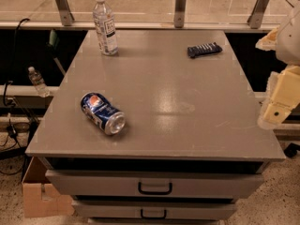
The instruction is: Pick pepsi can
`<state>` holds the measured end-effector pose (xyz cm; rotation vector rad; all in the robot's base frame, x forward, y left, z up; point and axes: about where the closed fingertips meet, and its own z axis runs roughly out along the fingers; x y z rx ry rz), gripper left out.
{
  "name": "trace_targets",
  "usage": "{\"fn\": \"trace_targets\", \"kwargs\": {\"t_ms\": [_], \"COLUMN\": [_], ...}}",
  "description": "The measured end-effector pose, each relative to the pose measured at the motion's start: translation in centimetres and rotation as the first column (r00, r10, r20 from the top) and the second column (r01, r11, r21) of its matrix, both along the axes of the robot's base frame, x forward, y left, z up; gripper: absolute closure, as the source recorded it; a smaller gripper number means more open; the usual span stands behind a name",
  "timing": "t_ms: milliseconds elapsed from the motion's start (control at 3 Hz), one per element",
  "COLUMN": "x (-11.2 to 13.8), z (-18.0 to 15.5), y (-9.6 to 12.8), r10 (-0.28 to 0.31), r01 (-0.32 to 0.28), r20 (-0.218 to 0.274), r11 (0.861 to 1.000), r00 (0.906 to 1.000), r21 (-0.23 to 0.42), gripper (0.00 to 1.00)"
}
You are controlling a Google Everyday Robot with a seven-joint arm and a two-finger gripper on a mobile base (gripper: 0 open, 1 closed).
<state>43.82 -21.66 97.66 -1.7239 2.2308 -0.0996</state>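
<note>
The pepsi can [102, 113] is dark blue with a red-white-blue logo. It lies on its side on the front left part of the grey cabinet top [178, 102], its silver end facing the front right. My gripper [279, 108] is the cream-coloured piece at the right edge of the view, beside the cabinet's right side and far from the can. Nothing is in it that I can see.
A clear plastic bottle with a white cap [105, 26] stands at the back left of the top. A dark flat packet [204, 49] lies at the back right. Drawers with handles [154, 188] face front. A cardboard box [40, 196] sits on the floor at left.
</note>
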Motion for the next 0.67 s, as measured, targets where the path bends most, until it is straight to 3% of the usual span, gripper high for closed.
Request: {"fn": "trace_targets", "kwargs": {"t_ms": [667], "x": [0.24], "z": [0.34], "y": [0.12], "r10": [0.009], "r01": [-0.009], "r20": [0.006], "r11": [1.0], "r00": [0.9999], "r21": [0.026], "gripper": [0.0]}}
